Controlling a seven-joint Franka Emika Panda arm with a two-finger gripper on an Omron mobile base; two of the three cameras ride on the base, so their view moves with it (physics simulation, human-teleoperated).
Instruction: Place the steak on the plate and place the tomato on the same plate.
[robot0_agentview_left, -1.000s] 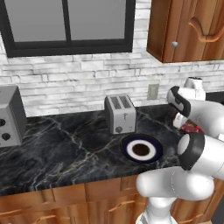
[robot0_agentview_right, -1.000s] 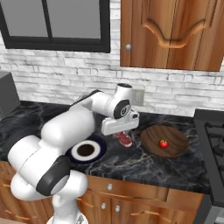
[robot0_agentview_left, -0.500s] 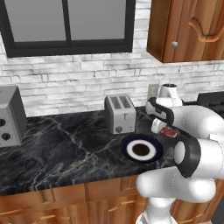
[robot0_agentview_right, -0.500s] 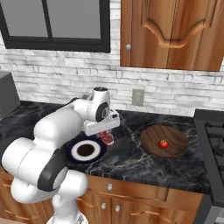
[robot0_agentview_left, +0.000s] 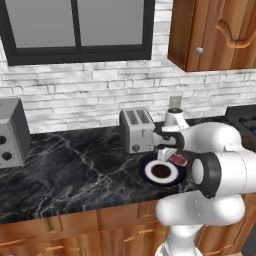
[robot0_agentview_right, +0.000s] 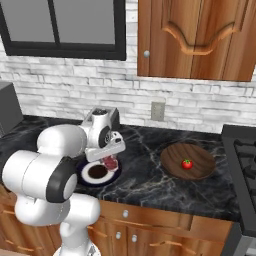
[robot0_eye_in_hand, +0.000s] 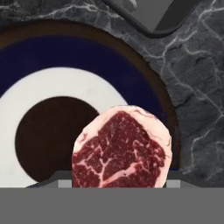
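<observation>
Steak held above the plate

Steak (robot0_eye_in_hand: 120, 148) sits clamped between my jaws, hanging over the back right part of the plate (robot0_eye_in_hand: 65, 57) and not yet resting on it. On the dark marble surface (robot0_agentview_right: 150, 185), the tomato (robot0_agentview_right: 187, 163) lies well apart on the wooden dish (robot0_agentview_right: 175, 155). A toaster (robot0_agentview_left: 137, 129) stands just behind the plate.

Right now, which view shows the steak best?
The hand view: the steak is large there, its marbling clear, above the plate. In the left base view it is a small red patch by the gripper; likewise in the right base view.
</observation>
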